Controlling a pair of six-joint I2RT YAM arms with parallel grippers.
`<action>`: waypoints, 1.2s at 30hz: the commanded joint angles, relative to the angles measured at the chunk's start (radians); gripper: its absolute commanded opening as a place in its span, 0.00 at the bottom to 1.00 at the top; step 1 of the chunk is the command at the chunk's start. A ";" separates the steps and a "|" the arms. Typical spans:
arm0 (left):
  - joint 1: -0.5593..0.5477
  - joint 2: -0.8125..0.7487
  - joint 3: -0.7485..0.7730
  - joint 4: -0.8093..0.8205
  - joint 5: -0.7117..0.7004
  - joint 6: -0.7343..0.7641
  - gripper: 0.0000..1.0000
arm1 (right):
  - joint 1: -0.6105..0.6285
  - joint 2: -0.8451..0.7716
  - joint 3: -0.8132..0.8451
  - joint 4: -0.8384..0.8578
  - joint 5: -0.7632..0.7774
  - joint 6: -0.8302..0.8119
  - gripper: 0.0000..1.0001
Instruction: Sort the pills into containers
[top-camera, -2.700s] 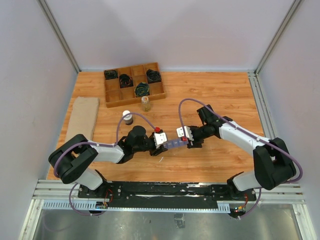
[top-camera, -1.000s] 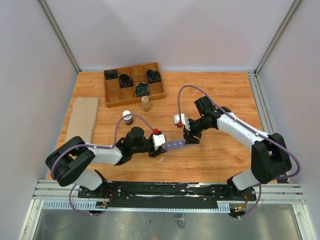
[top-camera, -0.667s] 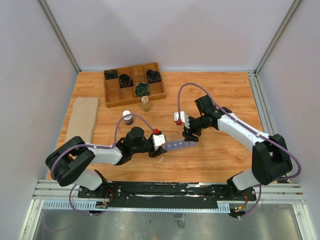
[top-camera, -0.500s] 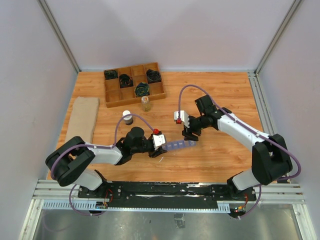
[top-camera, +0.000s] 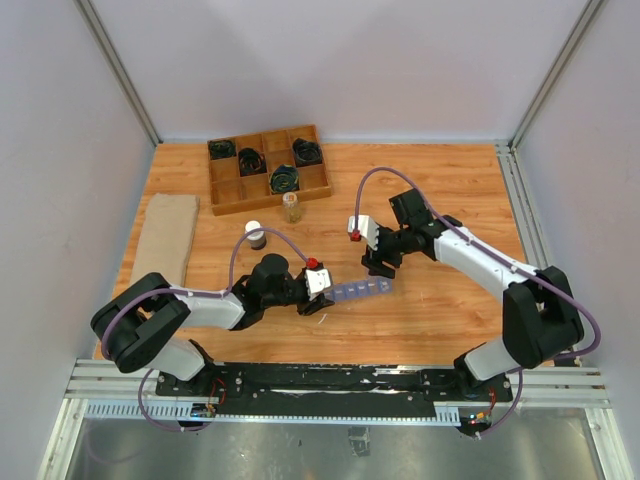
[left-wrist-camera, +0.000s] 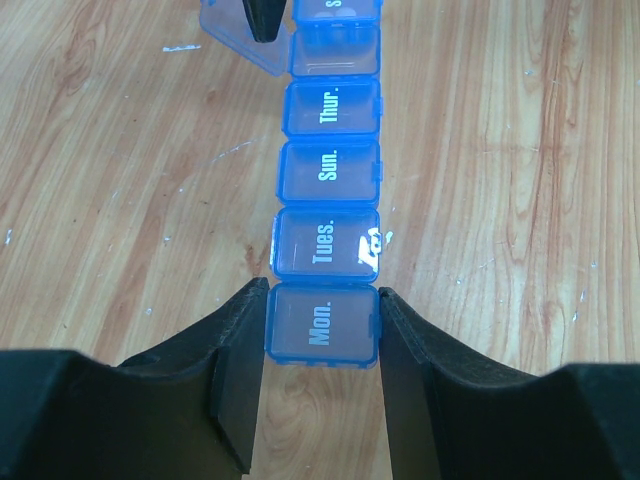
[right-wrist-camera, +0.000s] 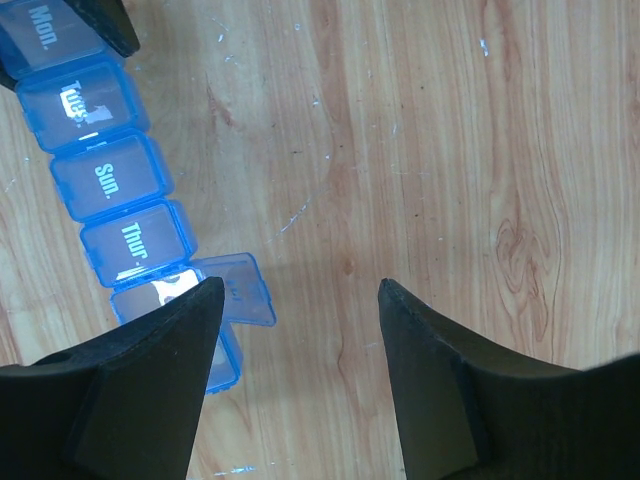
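**Caller:** Where are you right now?

**Me:** My left gripper (left-wrist-camera: 320, 300) is clamped on the "Mon." end of the pill organizer (left-wrist-camera: 330, 170), and the strip runs straight ahead of it along the bench (top-camera: 440, 180). My right gripper (right-wrist-camera: 300, 290) hangs over the strip's far end with its jaws apart, holding nothing. One flipped-open lid (right-wrist-camera: 235, 290) lies just inside one of its fingers.

**Caller:** And the pills?

**Me:** The pills (top-camera: 291, 210) are in the clear vial (top-camera: 291, 203), well beyond both grippers and next to the wooden tray (top-camera: 268, 168).

**Caller:** What could bite you here?

**Me:** I hold only one end, so if a right finger bumps that lid, the strip could swing or the lid could snap shut. When I reach for the vial, the brown bottle (top-camera: 256, 234) stands near it and I could knock it. Tiny pills and narrow compartments also make a spill likely when I pour.

**Caller:** Do the views agree?

**Me:** The left wrist view shows both fingers pressed against the "Mon." box, which the overhead view can't resolve. Only the overhead view shows the vial and the bottle. The right wrist view shows the open compartment, but I cannot tell whether anything is in it.
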 joint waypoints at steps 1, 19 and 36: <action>-0.009 -0.015 -0.002 0.042 0.025 0.002 0.02 | -0.006 0.020 -0.009 0.031 0.040 0.035 0.64; -0.008 -0.015 0.000 0.042 0.019 -0.001 0.02 | 0.010 0.087 0.000 0.047 0.089 0.067 0.58; -0.008 -0.007 0.003 0.042 0.008 -0.007 0.01 | 0.021 0.114 0.015 0.032 0.071 0.087 0.49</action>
